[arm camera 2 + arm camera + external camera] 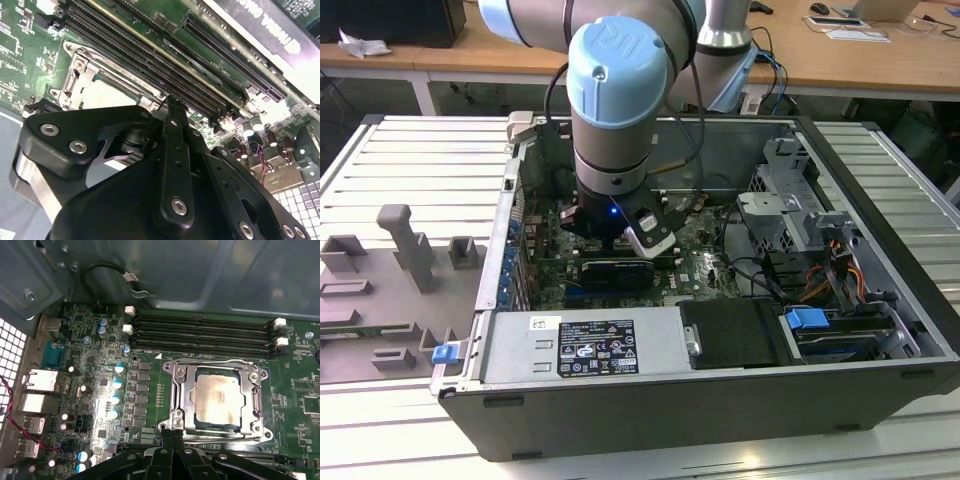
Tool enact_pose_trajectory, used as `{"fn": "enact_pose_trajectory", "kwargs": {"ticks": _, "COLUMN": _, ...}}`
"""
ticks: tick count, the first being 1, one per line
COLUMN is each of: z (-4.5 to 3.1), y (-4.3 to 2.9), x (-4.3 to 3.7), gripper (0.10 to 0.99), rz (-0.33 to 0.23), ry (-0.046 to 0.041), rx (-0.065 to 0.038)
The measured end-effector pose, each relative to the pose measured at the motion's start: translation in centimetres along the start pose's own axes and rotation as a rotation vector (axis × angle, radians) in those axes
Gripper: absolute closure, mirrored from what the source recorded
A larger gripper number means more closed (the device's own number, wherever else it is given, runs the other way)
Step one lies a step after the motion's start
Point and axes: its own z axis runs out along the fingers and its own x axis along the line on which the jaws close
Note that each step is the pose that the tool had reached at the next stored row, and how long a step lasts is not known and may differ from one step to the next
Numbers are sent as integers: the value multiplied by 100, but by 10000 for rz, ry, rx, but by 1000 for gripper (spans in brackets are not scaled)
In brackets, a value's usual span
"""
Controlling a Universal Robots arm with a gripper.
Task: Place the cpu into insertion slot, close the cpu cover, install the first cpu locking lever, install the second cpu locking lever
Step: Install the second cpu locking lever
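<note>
In the first wrist view the cpu [220, 399], a pale silver-beige square, lies flat in the insertion slot [193, 407], whose dark rim shows around it. The cpu cover [216, 365], a silver metal frame, lies down over the chip's edges. My gripper [173, 434] is at the cover's near edge, its black fingers pressed together with nothing seen between them. The second wrist view shows the fingertips [172, 105] just beside the cpu [107, 92] and the cover [80, 75]. In the exterior view the arm's wrist [610, 215] reaches down into the open computer case.
Long black memory slots [205, 332] run beside the socket, and a row of capacitors [116, 385] stands on its other side. The black graphics card [270, 25] lies past more slots. The case holds a power supply [585, 345] and a drive cage [790, 205]. Grey fixtures [405, 255] sit outside.
</note>
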Motion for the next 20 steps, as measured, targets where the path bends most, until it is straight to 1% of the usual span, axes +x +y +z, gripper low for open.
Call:
{"fn": "enact_pose_trajectory", "kwargs": {"ticks": 2, "z": 25, "y": -14, "x": 4, "gripper": 980, "rz": 1, "ry": -6, "rx": -74}}
{"fn": "enact_pose_trajectory", "kwargs": {"ticks": 5, "z": 50, "y": -26, "x": 5, "gripper": 980, "rz": 1, "ry": -18, "rx": -237}}
{"fn": "enact_pose_trajectory", "kwargs": {"ticks": 8, "z": 64, "y": -38, "x": 8, "gripper": 980, "rz": 1, "ry": -25, "rx": -315}}
{"fn": "enact_pose_trajectory", "kwargs": {"ticks": 11, "z": 74, "y": -53, "x": 16, "gripper": 980, "rz": -1, "ry": -39, "rx": -450}}
{"fn": "enact_pose_trajectory", "kwargs": {"ticks": 12, "z": 79, "y": -56, "x": 21, "gripper": 980, "rz": -3, "ry": -46, "rx": -516}}
{"fn": "enact_pose_trajectory", "kwargs": {"ticks": 13, "z": 81, "y": -56, "x": 25, "gripper": 980, "rz": -4, "ry": -52, "rx": -559}}
{"fn": "enact_pose_trajectory", "kwargs": {"ticks": 14, "z": 85, "y": -57, "x": 40, "gripper": 980, "rz": -3, "ry": -65, "rx": -662}}
{"fn": "enact_pose_trajectory", "kwargs": {"ticks": 15, "z": 90, "y": -58, "x": 45, "gripper": 980, "rz": -7, "ry": -72, "rx": -733}}
{"fn": "enact_pose_trajectory", "kwargs": {"ticks": 17, "z": 101, "y": -60, "x": 48, "gripper": 980, "rz": -5, "ry": -79, "rx": -798}}
{"fn": "enact_pose_trajectory", "kwargs": {"ticks": 18, "z": 113, "y": -64, "x": 49, "gripper": 980, "rz": -4, "ry": -83, "rx": -860}}
{"fn": "enact_pose_trajectory", "kwargs": {"ticks": 19, "z": 120, "y": -66, "x": 50, "gripper": 980, "rz": -4, "ry": -85, "rx": -894}}
{"fn": "enact_pose_trajectory", "kwargs": {"ticks": 20, "z": 123, "y": -67, "x": 50, "gripper": 980, "rz": -5, "ry": -86, "rx": -903}}
